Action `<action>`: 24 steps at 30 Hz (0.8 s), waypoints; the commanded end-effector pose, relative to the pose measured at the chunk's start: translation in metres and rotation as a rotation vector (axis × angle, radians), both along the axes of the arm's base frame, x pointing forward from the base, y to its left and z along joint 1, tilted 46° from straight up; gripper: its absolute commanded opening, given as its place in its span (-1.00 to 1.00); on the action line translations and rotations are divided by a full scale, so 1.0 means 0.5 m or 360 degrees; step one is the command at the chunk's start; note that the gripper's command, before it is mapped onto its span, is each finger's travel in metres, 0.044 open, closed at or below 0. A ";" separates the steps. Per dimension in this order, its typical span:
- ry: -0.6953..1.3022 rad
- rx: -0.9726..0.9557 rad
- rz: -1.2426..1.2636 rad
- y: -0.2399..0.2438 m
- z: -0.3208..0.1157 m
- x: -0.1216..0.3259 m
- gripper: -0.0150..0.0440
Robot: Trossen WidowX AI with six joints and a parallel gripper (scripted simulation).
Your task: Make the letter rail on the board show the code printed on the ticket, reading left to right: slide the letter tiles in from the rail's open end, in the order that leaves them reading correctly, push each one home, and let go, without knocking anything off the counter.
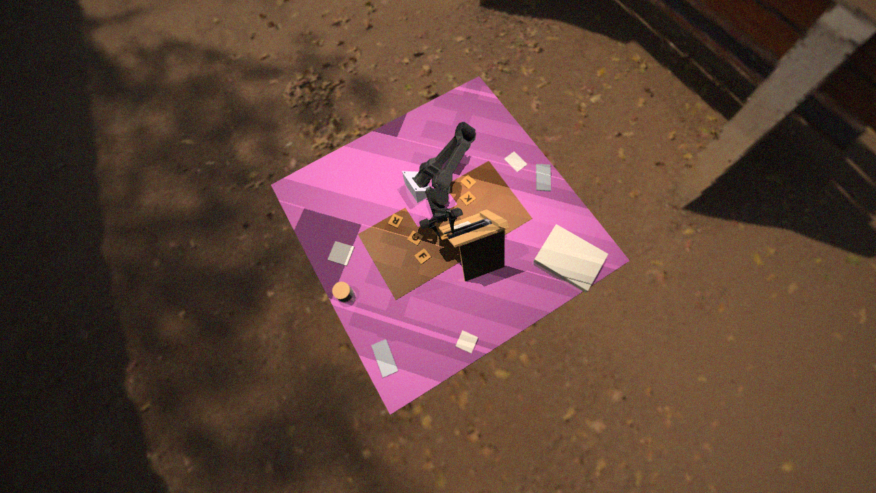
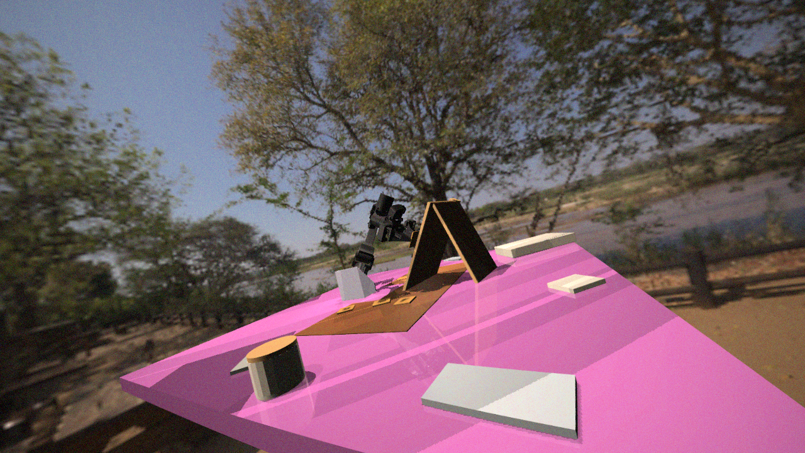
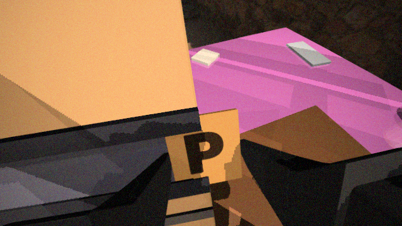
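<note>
My gripper (image 1: 442, 231) (image 3: 205, 151) is shut on the P tile (image 3: 230, 125), held upright with its letter facing the wrist camera. The tile is at the end of the dark rail (image 1: 470, 229) (image 3: 141, 129) on the tent-shaped board (image 1: 495, 220) (image 2: 422, 248) (image 3: 94, 63); its left part overlaps the rail's end, and I cannot tell whether it is inside the groove. An R tile (image 1: 395, 220), a C tile (image 1: 415, 237), an F tile (image 1: 422, 256), a K tile (image 1: 467, 198) and a tile (image 1: 467, 181) with an unclear letter lie flat. The ticket's code is not readable.
The tiles lie on a brown mat (image 1: 397, 285) (image 2: 360, 325) (image 3: 314, 132). Around it are a cylinder (image 1: 341, 291) (image 2: 275, 366), a large cream block (image 1: 572, 254) (image 2: 534, 244), a grey slab (image 1: 384, 358) (image 2: 500, 394) (image 3: 309, 54) and a small cream slab (image 1: 467, 341) (image 2: 575, 283) (image 3: 205, 57).
</note>
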State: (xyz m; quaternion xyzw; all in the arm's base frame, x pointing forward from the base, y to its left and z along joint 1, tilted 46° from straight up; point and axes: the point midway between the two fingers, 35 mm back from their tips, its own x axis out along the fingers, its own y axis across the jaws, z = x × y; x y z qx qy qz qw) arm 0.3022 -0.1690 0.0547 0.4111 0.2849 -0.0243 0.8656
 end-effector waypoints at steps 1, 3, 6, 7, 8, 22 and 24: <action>0.0001 -0.0002 -0.0005 0.002 0.004 0.001 -0.49; 0.0001 -0.0002 -0.0005 0.004 0.006 0.001 -0.49; 0.0001 -0.0002 -0.0005 0.006 0.008 0.002 -0.49; 0.0001 -0.0002 -0.0005 0.006 0.009 0.002 -0.49; 0.0001 -0.0002 -0.0005 0.007 0.009 0.003 -0.49; 0.0001 -0.0001 -0.0005 0.016 0.019 0.007 -0.49; 0.0001 -0.0001 -0.0005 0.018 0.020 0.007 -0.49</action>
